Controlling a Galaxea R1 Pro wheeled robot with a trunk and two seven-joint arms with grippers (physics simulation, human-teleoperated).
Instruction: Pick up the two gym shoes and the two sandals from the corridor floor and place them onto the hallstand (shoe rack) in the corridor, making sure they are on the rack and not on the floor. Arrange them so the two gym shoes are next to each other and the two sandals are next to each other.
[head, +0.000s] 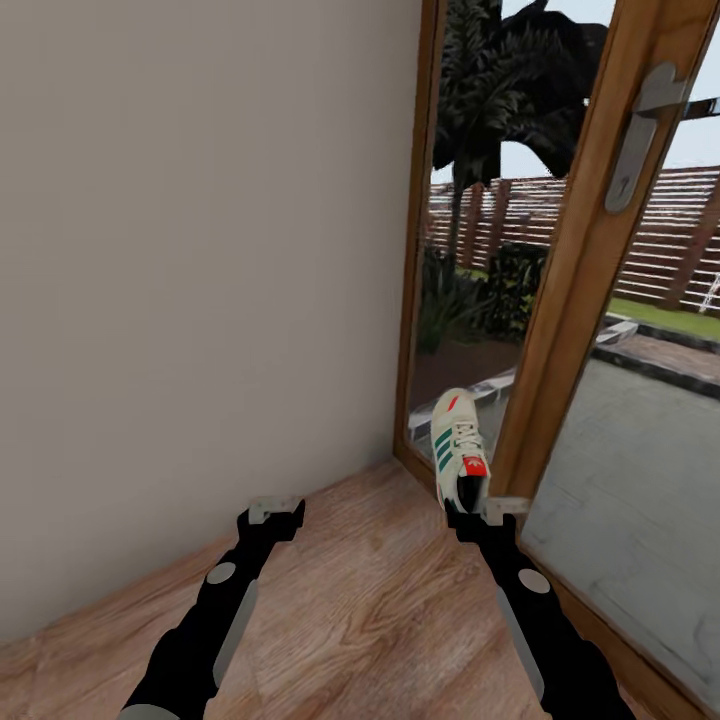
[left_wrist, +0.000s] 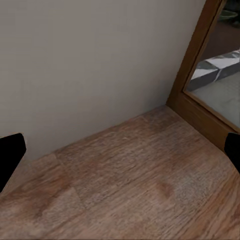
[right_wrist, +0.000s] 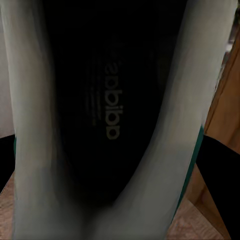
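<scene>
Gym shoe (head: 458, 445): one cream-white sneaker with green stripes and a red-orange tongue tag, at the foot of the wooden door frame, toe pointing away from the robot and its heel end at the right gripper; whether it rests on the floor or is lifted cannot be told.
Right gripper (head: 487, 507): at the shoe's heel, fingers on either side of the collar; the right wrist view looks straight into the dark insole (right_wrist: 107, 100), so the grasp appears to be across the shoe's whole width near the heel, one finger on each outer side.
Left gripper (head: 276, 507): spread apart and empty, over bare corridor floor (head: 370, 600) near the wall (head: 200, 250), likely kept clear.
Door frame (head: 560, 300): just beside the shoe, leaving little room on that side.
</scene>
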